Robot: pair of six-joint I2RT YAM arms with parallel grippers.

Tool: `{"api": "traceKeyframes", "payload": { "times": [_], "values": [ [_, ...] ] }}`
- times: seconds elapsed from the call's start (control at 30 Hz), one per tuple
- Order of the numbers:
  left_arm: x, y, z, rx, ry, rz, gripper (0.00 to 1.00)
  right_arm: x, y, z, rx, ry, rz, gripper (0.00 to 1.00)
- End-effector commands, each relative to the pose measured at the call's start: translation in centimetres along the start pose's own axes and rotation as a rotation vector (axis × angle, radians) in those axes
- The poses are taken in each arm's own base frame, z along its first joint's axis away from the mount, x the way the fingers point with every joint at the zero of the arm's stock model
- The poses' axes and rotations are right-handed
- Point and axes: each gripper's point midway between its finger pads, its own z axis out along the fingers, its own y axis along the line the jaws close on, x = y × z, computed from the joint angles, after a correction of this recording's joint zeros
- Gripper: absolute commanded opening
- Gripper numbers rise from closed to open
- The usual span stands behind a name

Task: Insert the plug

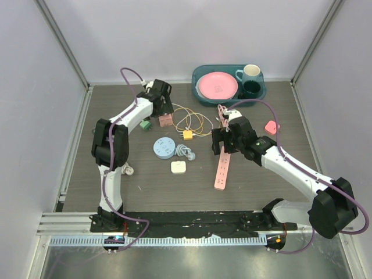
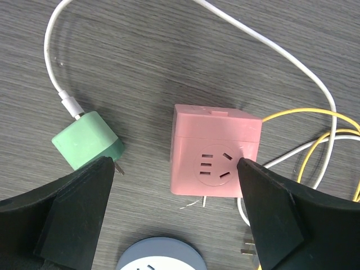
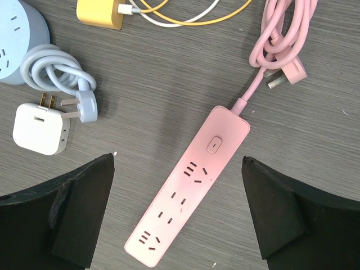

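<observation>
Probably the pink cube plug is meant: it lies on the tabletop [image 2: 140, 50] just right of the green plug, beneath the wide-open, empty left gripper [image 2: 174, 167]. Likely light, rigid, smooth; pinch its flat sides, clear of prongs. The right gripper [image 3: 177, 160] gapes empty too

Setting: your station is a robotics lab cell.
Enclosure: white panel walls [image 1: 192, 35], metal frame posts [image 1: 63, 43].
Fixture: black mounting rail [image 1: 192, 222] along the table [image 1: 145, 189] edge.
</observation>
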Motion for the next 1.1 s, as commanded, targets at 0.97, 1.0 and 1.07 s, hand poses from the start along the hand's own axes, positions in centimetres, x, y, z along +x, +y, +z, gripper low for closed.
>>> {"api": "traceKeyframes", "payload": {
  "times": [0.97, 1.0, 1.07],
  "values": [
    [0.9, -2.1, 0.8, 0.054, 0.022, 0.080, 0.82, -0.8, 0.2, 0.5, -0.004, -0.035, 0.013, 1.00],
    [0.9, -2.1, 0.8, 0.053, 0.024, 0.080, 0.81, -0.8, 0.3, 0.5, -0.008, -0.036, 0.015, 1.00],
    [1.1, -2.2, 0.7, 0.062, 0.031, 0.084, 0.70, -0.8, 0.4, 0.5, -0.014, -0.035, 0.018, 1.00]
  ]
}}
